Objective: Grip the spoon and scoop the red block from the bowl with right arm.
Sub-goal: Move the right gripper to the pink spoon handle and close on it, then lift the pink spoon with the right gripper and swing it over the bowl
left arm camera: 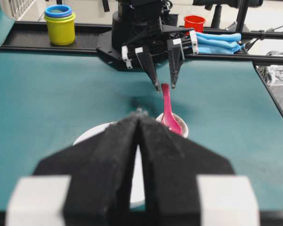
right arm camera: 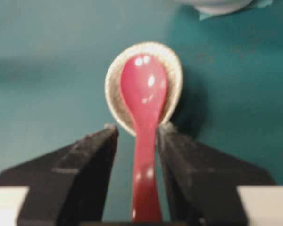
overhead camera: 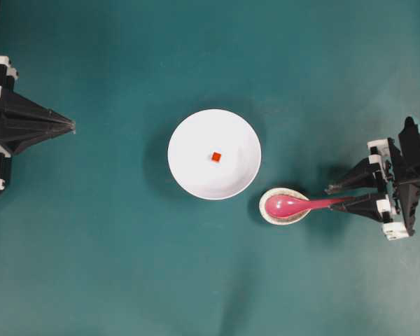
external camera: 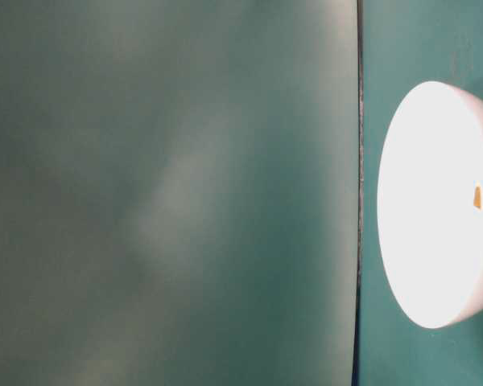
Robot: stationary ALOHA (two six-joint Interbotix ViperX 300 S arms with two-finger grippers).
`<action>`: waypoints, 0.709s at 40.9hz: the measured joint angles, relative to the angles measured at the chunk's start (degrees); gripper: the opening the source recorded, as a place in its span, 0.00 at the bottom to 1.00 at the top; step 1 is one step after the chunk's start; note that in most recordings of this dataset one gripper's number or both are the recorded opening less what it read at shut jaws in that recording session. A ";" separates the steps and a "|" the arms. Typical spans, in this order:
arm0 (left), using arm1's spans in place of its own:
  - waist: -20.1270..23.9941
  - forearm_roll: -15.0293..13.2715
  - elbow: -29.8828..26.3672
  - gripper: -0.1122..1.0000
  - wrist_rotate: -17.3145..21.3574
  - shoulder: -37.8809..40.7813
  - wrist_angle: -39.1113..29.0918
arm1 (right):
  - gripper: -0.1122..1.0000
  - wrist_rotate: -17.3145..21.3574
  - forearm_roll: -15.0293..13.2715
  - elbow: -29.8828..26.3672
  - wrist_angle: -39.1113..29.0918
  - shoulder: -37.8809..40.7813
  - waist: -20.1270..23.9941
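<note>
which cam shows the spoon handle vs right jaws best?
Right wrist: spoon handle lies between the open right gripper fingers, gaps both sides. Overhead shows them small; left wrist shows them far off; table-level shows neither.

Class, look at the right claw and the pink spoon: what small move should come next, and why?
Probably close the right claw on the spoon. Its fingers are open on either side of the handle, with small gaps showing, while the scoop lies in the spoon rest. The red block sits in the bowl.
</note>
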State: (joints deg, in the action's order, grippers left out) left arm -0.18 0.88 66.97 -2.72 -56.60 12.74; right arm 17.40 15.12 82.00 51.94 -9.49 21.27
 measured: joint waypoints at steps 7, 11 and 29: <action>0.00 0.00 0.00 0.10 0.00 0.00 -0.70 | 0.51 -0.44 0.09 -0.18 0.97 3.43 0.88; 0.00 0.00 0.00 0.10 0.00 0.00 -0.79 | 0.51 -1.23 0.18 -0.09 1.14 3.96 0.88; 0.00 0.00 0.00 0.10 0.00 0.09 -1.58 | 0.51 -6.15 3.16 -0.18 -0.88 4.31 0.88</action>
State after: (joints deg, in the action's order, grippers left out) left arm -0.18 0.88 66.97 -2.72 -56.51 11.16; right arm 11.25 18.28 81.83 51.06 -5.19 22.15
